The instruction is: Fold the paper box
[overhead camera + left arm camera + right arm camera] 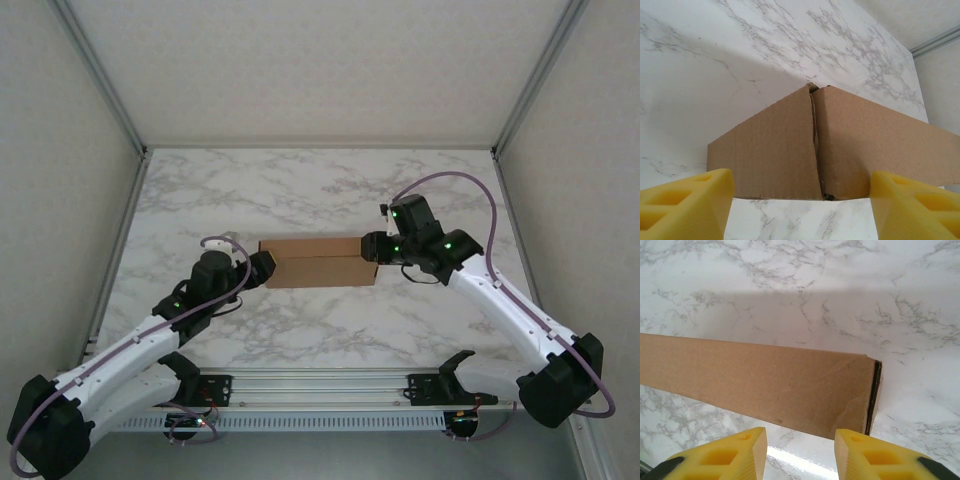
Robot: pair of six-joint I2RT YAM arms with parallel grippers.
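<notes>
left pincer (802, 200): standing spread, its yellow fingers (685, 202) flanking a near corner of the box (850, 140), pinching nothing.
right pincer (800, 450): also standing spread, hovering just beside the box's other end, gripping nothing.
box (318, 262): lying long and low between both pincers, a seam gaping slightly at its left corner.
counter (320, 190): marbled white, carrying the box near its middle.

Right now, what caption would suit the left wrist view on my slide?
Open left gripper facing a corner of the plain brown cardboard box on the white marble table.
</notes>
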